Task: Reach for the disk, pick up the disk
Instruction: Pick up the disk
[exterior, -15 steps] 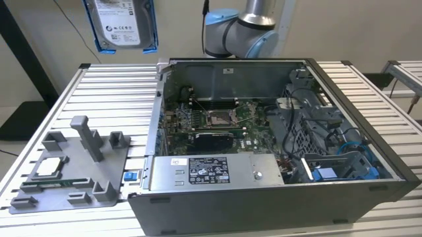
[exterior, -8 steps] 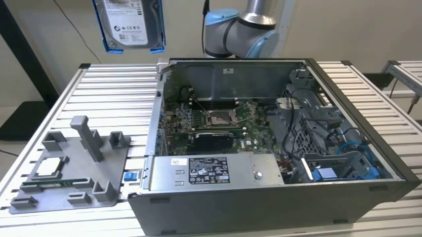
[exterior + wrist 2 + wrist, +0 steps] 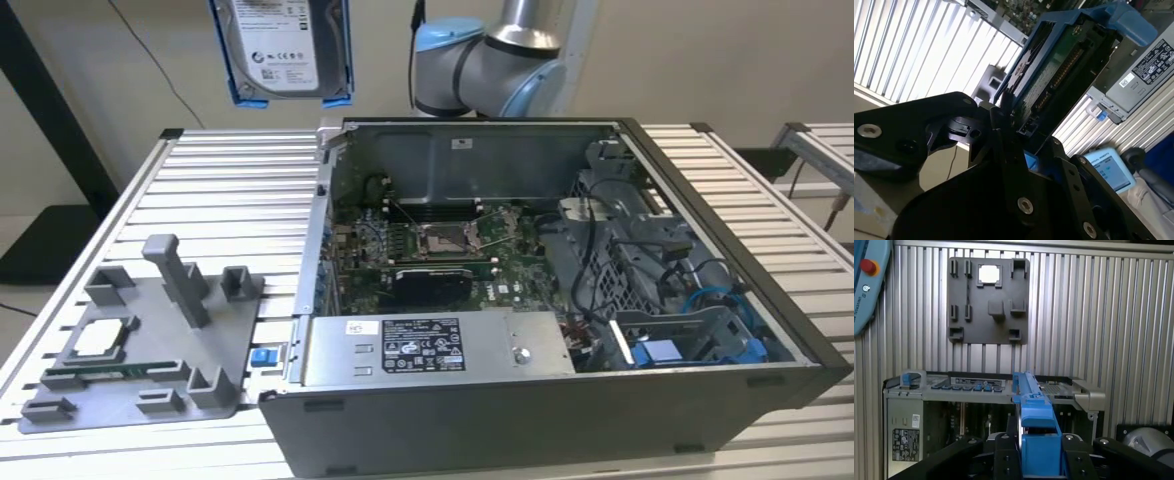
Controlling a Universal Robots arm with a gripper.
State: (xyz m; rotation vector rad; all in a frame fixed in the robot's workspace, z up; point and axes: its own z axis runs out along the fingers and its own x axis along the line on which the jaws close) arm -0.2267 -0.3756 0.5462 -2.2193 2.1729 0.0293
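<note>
My black claw point(image 3: 1040, 454) is clamped on the flat silver-grey hard drive in blue plastic bracket point(image 3: 284, 48), held up in air over the grey slatted metal table point(image 3: 227, 190), near the open dark computer case point(image 3: 534, 250).

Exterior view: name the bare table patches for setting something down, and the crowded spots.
Bare slats lie between the table's far edge and the grey fixture plate, on the exterior view's left of the computer case; another bare strip runs along the case on the exterior view's right. Crowded: the case interior and the plate's posts. The hand holds the disk aloft.
</note>
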